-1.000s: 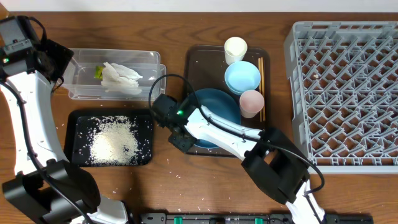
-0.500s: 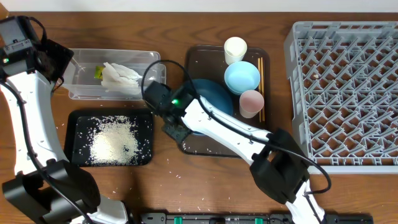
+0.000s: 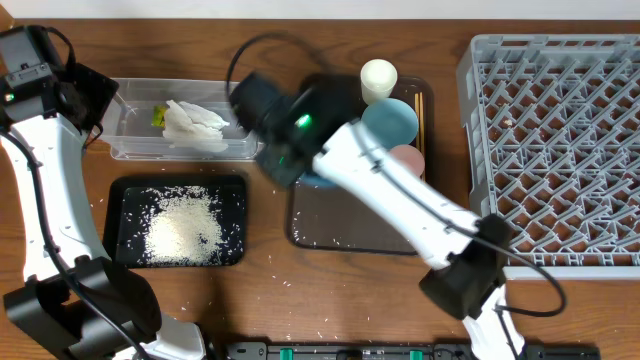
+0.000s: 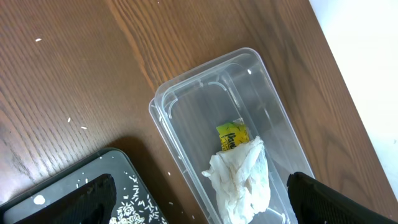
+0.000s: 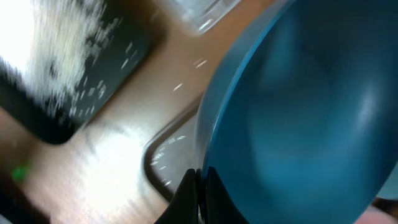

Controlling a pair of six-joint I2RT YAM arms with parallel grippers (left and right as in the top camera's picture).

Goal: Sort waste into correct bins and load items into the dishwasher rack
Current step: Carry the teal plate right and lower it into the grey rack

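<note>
Pinches the dark-blue dish (image 5: 298,112) by its rim in the right gripper (image 5: 200,180), jaws pressed onto the edge. Stands tilted up and right of the fingertips, brown tray (image 3: 340,225) probably underneath. Could slip or swing out: narrow edge grip, heavy overhanging dish.

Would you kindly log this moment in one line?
right gripper: shut on dark-blue dish rim | left gripper: open over clear tub | in tub: tissue, wrapper | black tray: rice

A brown wood-grain table (image 3: 270,300) borders a plain white surface (image 4: 367,37).
</note>
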